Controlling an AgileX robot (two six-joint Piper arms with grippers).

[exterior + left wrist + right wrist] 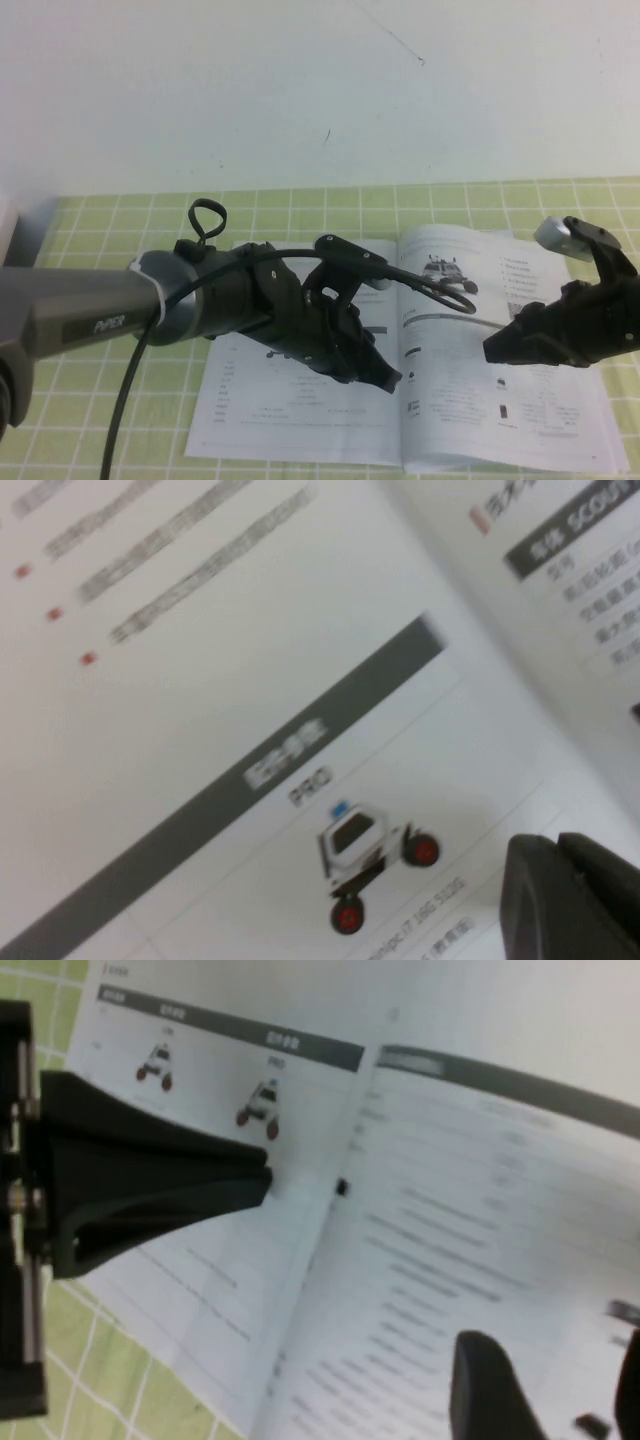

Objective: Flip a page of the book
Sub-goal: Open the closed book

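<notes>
The counter (pixel 100 215) is covered by a green mat with a white grid, running back to a plain white wall (pixel 300 80) along its far edge. The book (pixel 520 400) lies open and flat on the mat toward the near edge, spreading from the middle of the counter toward the right side; its left page carries rows of small print and its right page shows a small wheeled rover photo near the top, with grey bands and text below.

The left arm (pixel 90 310) reaches in from the left edge and crosses above the left page, a black cable looping over it. The left gripper (pixel 385 378) hangs just above the book close to the centre fold; in the left wrist view its dark fingertips (pixel 570 895) appear pressed together, so it looks closed with nothing between them, over a page showing a white rover with red wheels (pixel 365 855).

The right gripper (pixel 497 350) comes in from the right edge and hovers low over the right page, pointing toward the fold. In the right wrist view its two fingers (pixel 150 1185) stand wide apart, the open pages visible between them, gripping nothing
</notes>
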